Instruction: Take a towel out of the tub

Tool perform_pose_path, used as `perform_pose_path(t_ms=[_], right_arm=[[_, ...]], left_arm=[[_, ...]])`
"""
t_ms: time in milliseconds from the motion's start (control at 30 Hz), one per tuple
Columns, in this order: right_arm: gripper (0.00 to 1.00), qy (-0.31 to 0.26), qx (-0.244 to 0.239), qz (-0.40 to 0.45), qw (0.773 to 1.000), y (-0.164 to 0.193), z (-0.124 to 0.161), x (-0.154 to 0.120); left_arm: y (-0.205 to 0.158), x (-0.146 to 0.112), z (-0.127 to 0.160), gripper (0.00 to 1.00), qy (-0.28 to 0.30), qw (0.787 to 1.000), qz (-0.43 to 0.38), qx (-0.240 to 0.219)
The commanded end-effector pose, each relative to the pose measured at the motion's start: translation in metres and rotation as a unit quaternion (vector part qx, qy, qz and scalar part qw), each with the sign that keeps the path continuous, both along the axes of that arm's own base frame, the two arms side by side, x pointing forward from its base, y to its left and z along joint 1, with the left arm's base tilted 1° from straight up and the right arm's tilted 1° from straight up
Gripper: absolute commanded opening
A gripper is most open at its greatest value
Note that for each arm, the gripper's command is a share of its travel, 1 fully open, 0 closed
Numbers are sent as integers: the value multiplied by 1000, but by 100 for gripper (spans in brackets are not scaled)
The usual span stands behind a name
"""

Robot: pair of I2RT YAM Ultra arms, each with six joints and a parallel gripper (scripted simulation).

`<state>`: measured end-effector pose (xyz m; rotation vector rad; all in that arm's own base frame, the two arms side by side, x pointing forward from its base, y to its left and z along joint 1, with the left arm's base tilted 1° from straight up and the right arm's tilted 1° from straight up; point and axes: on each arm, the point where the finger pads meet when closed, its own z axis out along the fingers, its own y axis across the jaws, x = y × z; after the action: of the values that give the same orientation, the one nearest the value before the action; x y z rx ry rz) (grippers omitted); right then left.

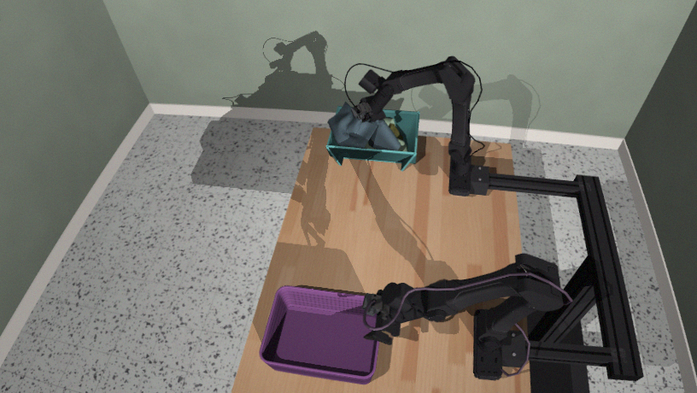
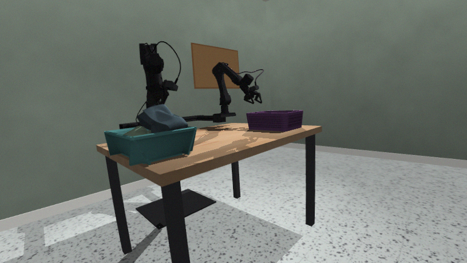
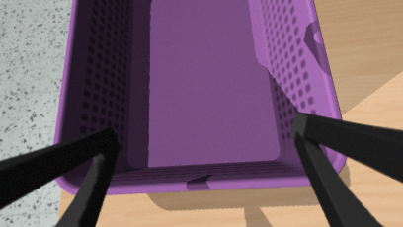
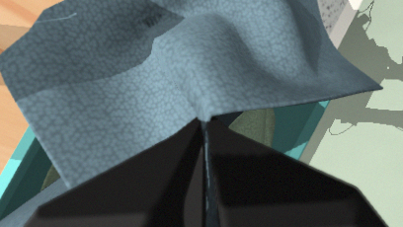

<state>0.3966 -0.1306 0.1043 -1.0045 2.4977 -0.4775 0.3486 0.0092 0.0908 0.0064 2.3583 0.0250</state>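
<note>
The teal tub (image 1: 371, 156) (image 2: 160, 145) (image 4: 310, 129) stands at the far end of the table. My right gripper (image 4: 205, 126) is shut on a blue-grey towel (image 1: 347, 131) (image 2: 162, 118) (image 4: 119, 113) and holds it bunched up above the tub; its lower folds still reach down to the tub. An olive-green towel (image 4: 253, 126) lies inside the tub, with pale yellowish cloth (image 1: 402, 142) showing at the right. I cannot tell whether the lower blue fold is a separate towel. My left gripper (image 3: 201, 130) (image 2: 255, 101) is open and empty above the purple basket's edge.
The purple basket (image 1: 319, 377) (image 2: 274, 121) (image 3: 198, 185) stands empty at the other end of the wooden table (image 1: 390, 209) (image 2: 225, 140). Bare wood lies between tub and basket. A wall rises close behind the tub. The arms' frame runs along the table's right side.
</note>
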Motion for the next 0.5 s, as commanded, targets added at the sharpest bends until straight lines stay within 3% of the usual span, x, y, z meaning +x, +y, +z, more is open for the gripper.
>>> perform_pose_path(t_ms=[0,100,467], right_arm=[[1,-33,-9,2,999,9,31,5],[1,-33,-9,2,999,11,33,4],[1,-119,-26,60,991,37,49,-13]], left_arm=[[-1,3,5,100,-8,1000,-2,0],[-1,3,5,100,-8,1000,-2,0],[-1,3,5,100,-8,1000,-2,0]])
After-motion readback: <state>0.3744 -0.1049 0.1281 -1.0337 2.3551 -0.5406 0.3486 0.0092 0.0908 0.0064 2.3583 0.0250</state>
